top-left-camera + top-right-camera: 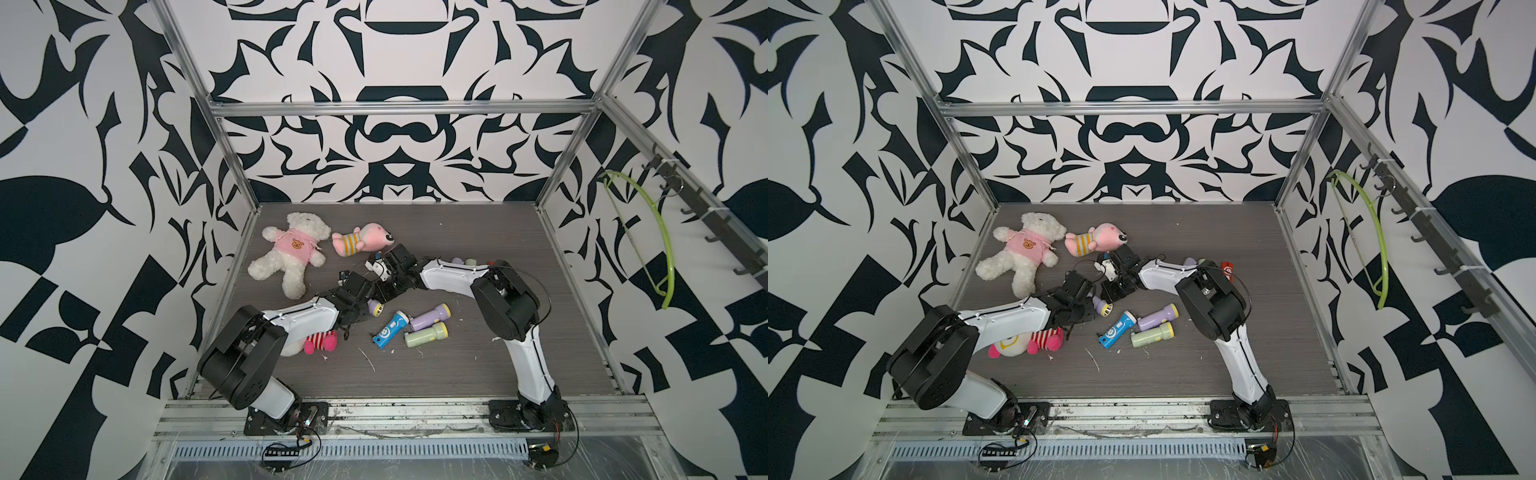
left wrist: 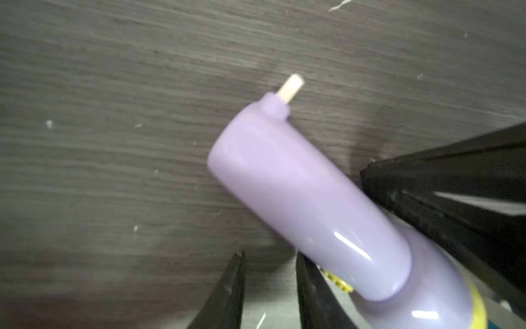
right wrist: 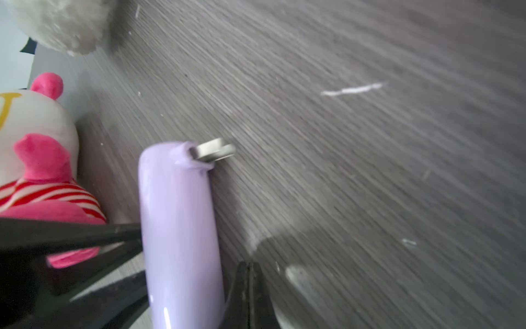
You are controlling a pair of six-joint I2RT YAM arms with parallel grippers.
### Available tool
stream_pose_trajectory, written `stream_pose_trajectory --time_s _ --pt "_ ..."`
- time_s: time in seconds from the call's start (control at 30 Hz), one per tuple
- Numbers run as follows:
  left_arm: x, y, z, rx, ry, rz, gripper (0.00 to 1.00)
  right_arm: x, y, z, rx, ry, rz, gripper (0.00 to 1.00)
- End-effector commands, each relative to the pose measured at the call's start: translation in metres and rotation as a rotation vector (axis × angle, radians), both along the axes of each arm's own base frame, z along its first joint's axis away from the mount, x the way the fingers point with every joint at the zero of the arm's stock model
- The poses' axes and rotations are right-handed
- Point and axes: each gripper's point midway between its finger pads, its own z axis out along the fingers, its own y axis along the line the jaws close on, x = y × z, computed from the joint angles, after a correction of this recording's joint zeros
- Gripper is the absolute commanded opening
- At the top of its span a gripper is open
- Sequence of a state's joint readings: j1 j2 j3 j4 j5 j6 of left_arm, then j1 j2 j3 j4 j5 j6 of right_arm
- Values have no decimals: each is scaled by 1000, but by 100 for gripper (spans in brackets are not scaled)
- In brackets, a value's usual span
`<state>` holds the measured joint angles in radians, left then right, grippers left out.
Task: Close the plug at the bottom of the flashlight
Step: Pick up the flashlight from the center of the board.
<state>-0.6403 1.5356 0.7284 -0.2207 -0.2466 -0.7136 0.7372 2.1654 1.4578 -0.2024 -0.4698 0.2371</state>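
My left claw (image 2: 269, 255) stands slightly spread with nothing between its tips, my right claw (image 3: 248, 267) pressed together — the flashlight (image 2: 299, 193) sits between the two, near the middle of the bench (image 2: 113, 114). Its plug (image 3: 215, 151) sticks out from the tail end — not yet closed.

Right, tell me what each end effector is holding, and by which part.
Nothing is gripped. The purple flashlight is beside the left end effector, outside its slightly parted jaws; the right end effector is shut empty beside its body.
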Motion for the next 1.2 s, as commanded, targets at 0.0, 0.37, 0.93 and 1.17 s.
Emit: stream_pose_trajectory --time_s 0.0,0.37,0.93,1.17 --pt "5 -4 3 5 4 -29 38 -10 2 24 54 -5 13 0" --pt "16 -2 20 0 -44 -9 62 -31 -14 23 45 30 6 0" --pt "28 -27 74 -132 -169 -107 64 -24 -51 95 6 -186 -71 0" --pt "41 -47 54 -120 -104 -165 65 -10 -108 118 -143 -307 -220 0"
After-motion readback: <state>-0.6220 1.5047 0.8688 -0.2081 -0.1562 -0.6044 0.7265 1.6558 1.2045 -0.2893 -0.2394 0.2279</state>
